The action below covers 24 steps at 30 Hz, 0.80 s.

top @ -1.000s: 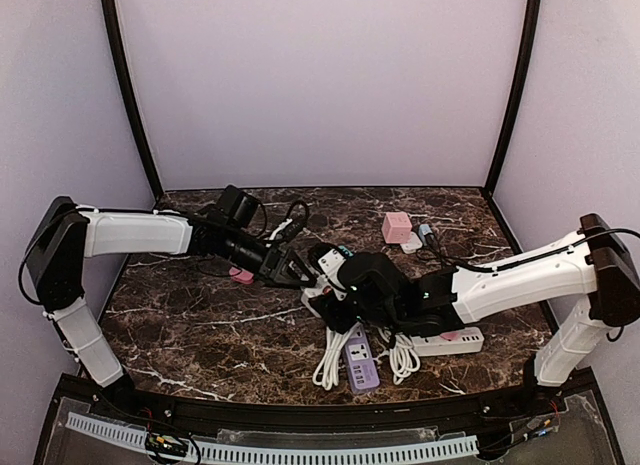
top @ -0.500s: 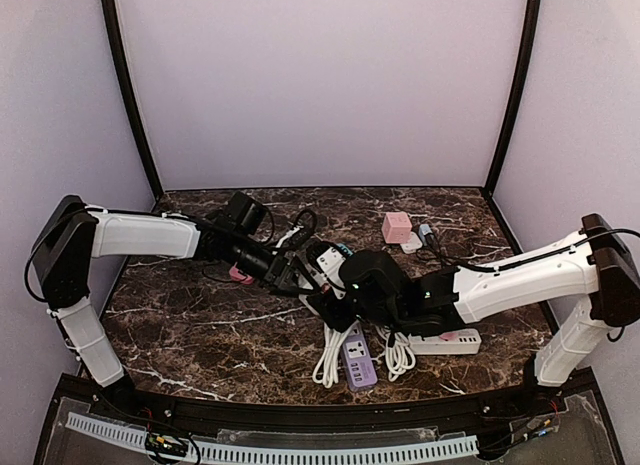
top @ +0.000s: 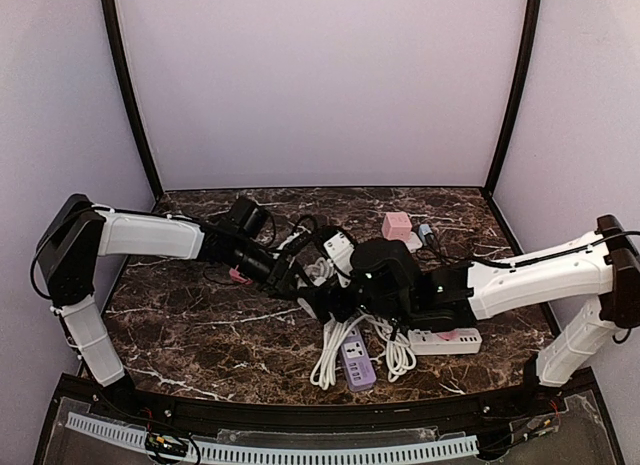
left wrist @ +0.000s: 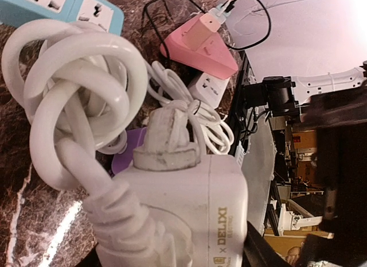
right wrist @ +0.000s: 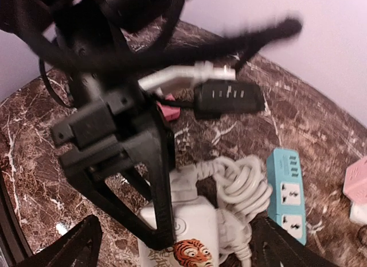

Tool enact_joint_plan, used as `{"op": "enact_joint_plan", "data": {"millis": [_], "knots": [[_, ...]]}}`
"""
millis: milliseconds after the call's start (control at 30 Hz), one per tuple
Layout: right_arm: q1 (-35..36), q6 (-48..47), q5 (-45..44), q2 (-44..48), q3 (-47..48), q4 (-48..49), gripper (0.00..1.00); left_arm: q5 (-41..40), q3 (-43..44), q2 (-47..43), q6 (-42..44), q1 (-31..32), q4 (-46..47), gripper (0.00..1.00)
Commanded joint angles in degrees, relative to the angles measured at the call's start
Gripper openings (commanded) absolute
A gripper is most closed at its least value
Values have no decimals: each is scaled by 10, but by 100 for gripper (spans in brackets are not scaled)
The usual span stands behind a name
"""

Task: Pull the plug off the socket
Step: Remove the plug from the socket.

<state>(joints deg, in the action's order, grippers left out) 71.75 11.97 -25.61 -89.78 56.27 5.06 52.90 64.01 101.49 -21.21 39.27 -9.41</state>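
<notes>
Dark marble worktop (top: 190, 315) under lilac walls carries a clutter of power strips, and the white socket block (left wrist: 195, 204) is held up above its middle, between both arms. Its white plug (left wrist: 166, 138) stands out of the block's end face, long axis in line with the block, pointing away from the left claw (top: 292, 282). That claw straddles the block and grips it. Just above, the right claw (right wrist: 180, 244) hangs spread wide and empty. Coiled cable (left wrist: 69, 95) crowds the plug, and from overhead the arms hide it.
</notes>
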Motion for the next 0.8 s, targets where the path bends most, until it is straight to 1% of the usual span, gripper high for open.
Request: {"op": "enact_joint_plan", "data": {"millis": [0, 100, 233, 333, 400, 500, 533, 667, 767], "knots": [[3, 33, 6, 59, -12, 41, 97, -1, 3, -5, 18, 0, -16, 30], [4, 61, 17, 85, -35, 22, 99, 3, 3, -7, 13, -9, -11, 27], [4, 112, 19, 109, -68, 4, 95, 23, -4, -27, 10, -20, 15, 26], [2, 179, 22, 114, -73, -25, 88, 32, -8, -48, 12, -27, 24, 26], [2, 216, 44, 115, -76, -30, 83, 34, -13, -56, 3, -35, 32, 25], [1, 263, 84, 113, -85, -19, 77, 40, -21, -62, -16, -48, 58, 23], [1, 273, 99, 110, -89, -9, 73, 45, -24, -66, -22, -52, 63, 22], [-9, 307, 144, 93, -94, 15, 62, 50, -27, -74, -27, -55, 74, 22], [-16, 318, 161, 69, -80, 12, 60, 47, -28, -77, -29, -55, 74, 22]]}}
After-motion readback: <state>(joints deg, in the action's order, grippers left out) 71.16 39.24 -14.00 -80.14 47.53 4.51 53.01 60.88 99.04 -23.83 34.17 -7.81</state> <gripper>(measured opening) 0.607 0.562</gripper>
